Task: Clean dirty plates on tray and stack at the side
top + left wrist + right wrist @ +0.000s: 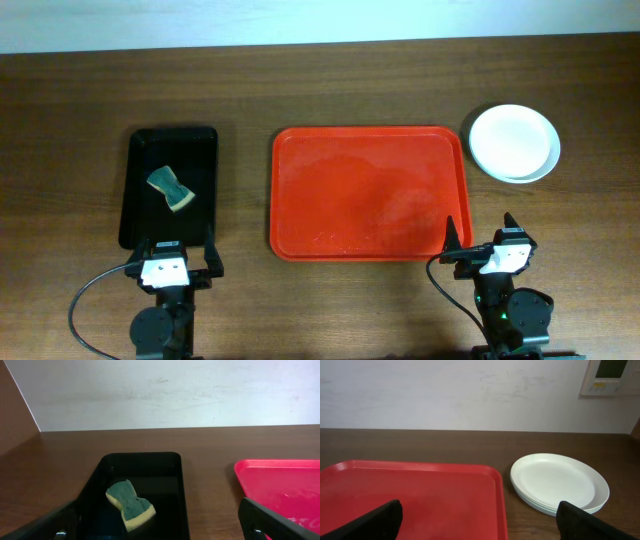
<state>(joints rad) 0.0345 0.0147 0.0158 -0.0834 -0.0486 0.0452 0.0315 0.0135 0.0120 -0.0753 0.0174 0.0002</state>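
The red tray (pixel 368 192) lies in the middle of the table with faint pale smears and nothing on it; it also shows in the right wrist view (pixel 410 495) and the left wrist view (pixel 285 485). The plates (pixel 515 143) sit in one stack on the table to the tray's right, white on top, also in the right wrist view (pixel 559 481). My left gripper (pixel 180 262) is open and empty at the near end of the black tray. My right gripper (pixel 484 243) is open and empty by the red tray's near right corner.
A black tray (pixel 170 185) at the left holds a green and yellow sponge (pixel 171 189), also in the left wrist view (pixel 130 505). The table's back edge meets a pale wall.
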